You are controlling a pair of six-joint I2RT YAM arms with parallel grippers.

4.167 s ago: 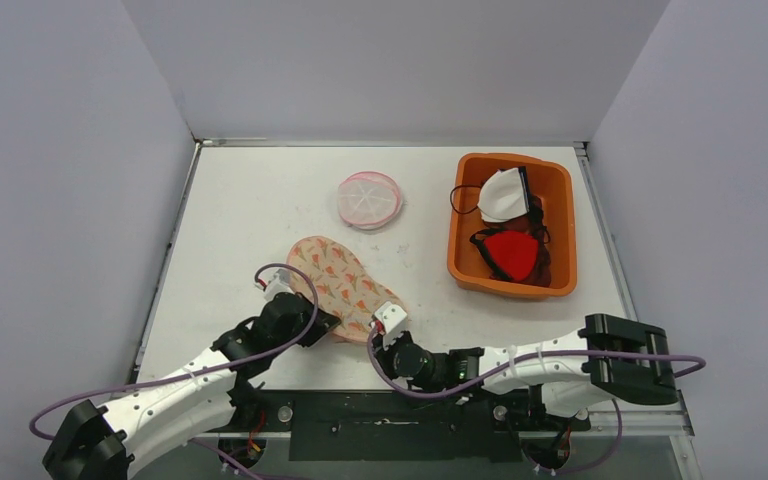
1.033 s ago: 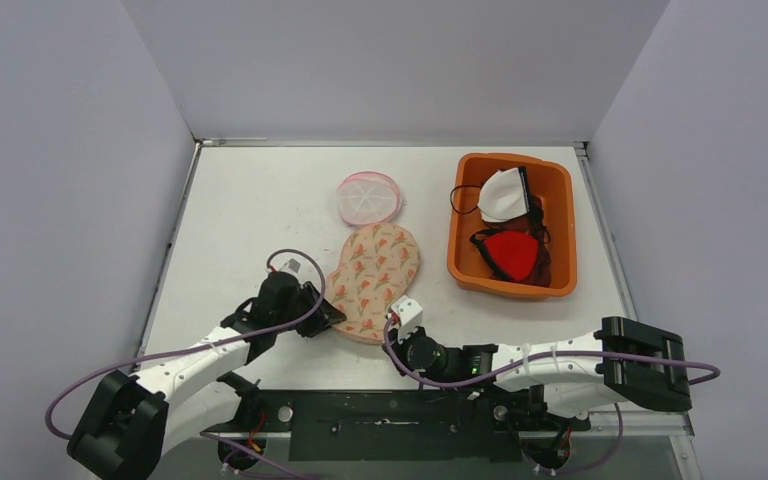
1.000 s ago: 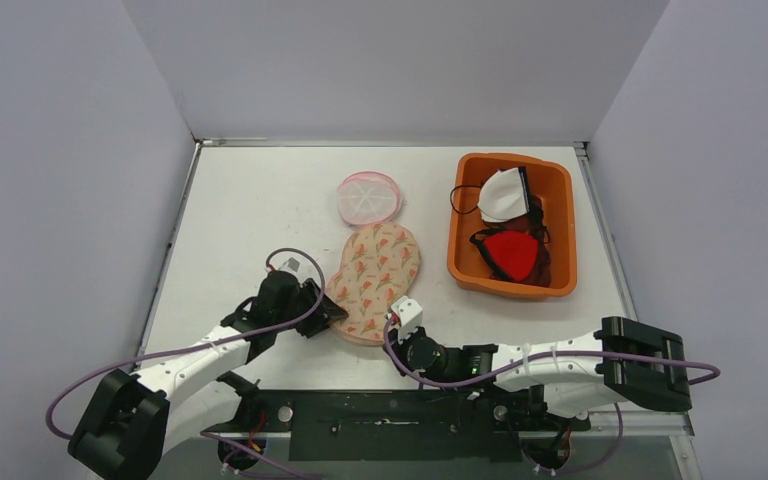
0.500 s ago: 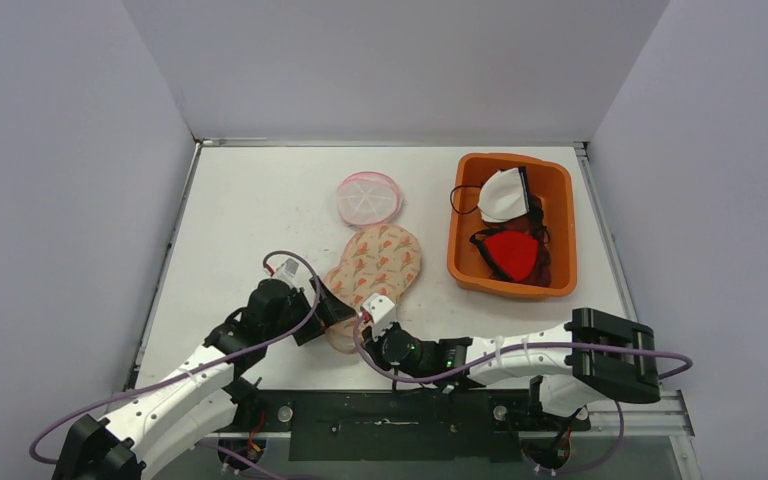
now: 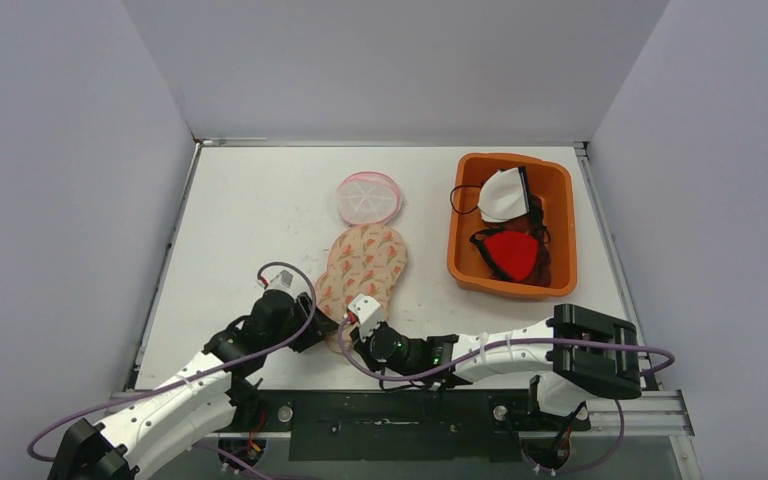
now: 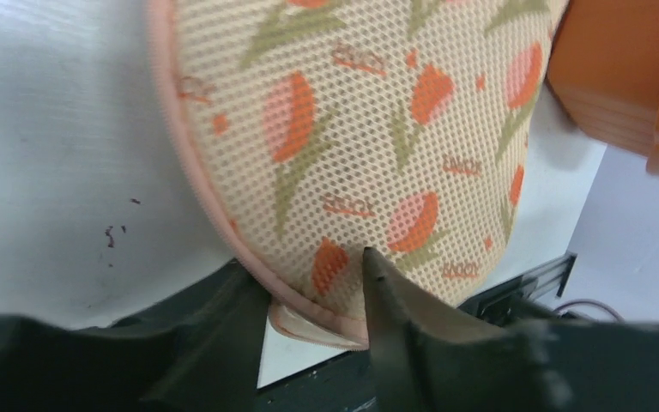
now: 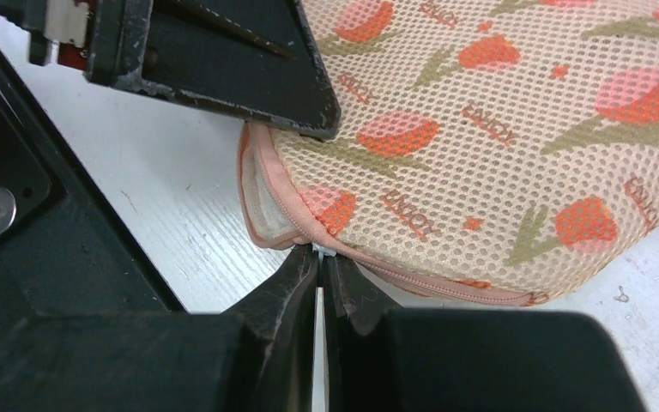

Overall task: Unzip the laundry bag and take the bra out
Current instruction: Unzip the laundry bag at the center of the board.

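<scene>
The laundry bag (image 5: 365, 262), beige mesh with orange tulips and a pink zipper seam, lies mid-table with its narrow end toward the arms. My left gripper (image 5: 321, 326) straddles that near end. In the left wrist view its jaws (image 6: 305, 266) are closing on the bag (image 6: 377, 129), one finger on the seam and the other on the mesh. My right gripper (image 5: 352, 326) meets the same end from the right. Its fingers (image 7: 319, 254) are shut on the small zipper pull (image 7: 321, 248) at the seam, where the bag (image 7: 498, 112) gapes slightly. The bra is hidden inside.
A round pink mesh pouch (image 5: 369, 198) lies just beyond the bag. An orange bin (image 5: 462, 230) at the right holds a white and a red padded garment. Both arms crowd the table's near edge, with the black frame rail right behind them.
The bag's near end has swung left, so it now lies almost straight. My right gripper moved left with the pull. My left gripper opened wide, and is now closing again on the bag's end.
</scene>
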